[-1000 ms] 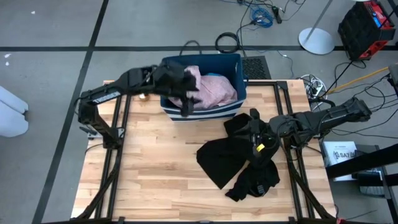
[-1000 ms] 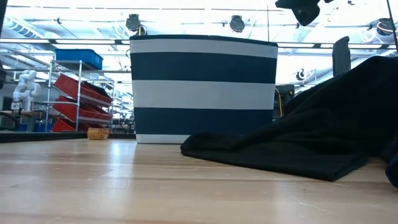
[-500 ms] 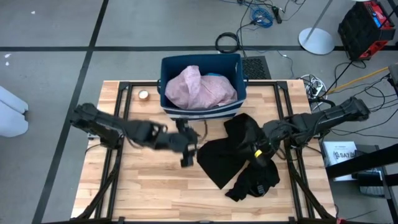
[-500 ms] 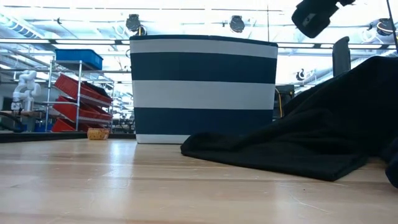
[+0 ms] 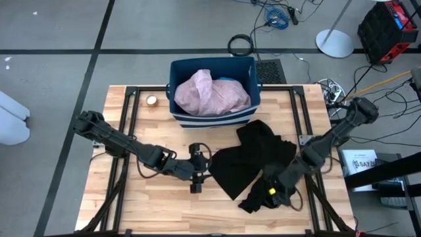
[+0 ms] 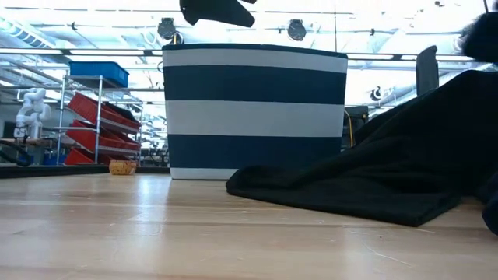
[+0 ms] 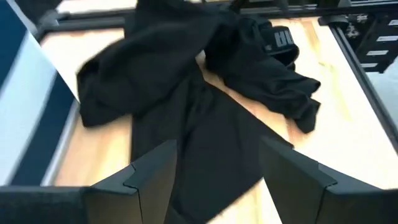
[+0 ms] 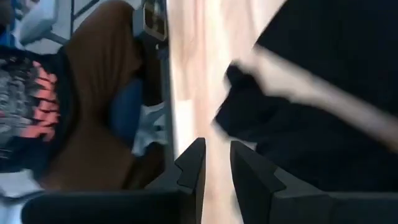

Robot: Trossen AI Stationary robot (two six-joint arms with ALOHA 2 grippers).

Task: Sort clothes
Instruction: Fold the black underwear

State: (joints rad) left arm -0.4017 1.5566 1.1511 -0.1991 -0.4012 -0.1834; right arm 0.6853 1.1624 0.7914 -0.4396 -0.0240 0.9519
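Black garments lie on the table's right half: a flat one, one behind it and a crumpled heap; they also show in the left wrist view. A pale pink garment and a teal piece lie in the dark blue striped bin. My left gripper is open and empty, just left of the flat black garment and pointing at it. My right gripper hovers over the crumpled heap, its fingers close together with nothing between them.
The bin stands at the far middle of the table. A small round object lies left of it. Bare wood lies at the near left. A seated person shows beyond the table edge in the right wrist view.
My left gripper has swung from above the bin toward the table's near edge and come down beside the flat black garment. My right gripper has moved from the far part of the black clothes toward the near edge, over the crumpled heap.
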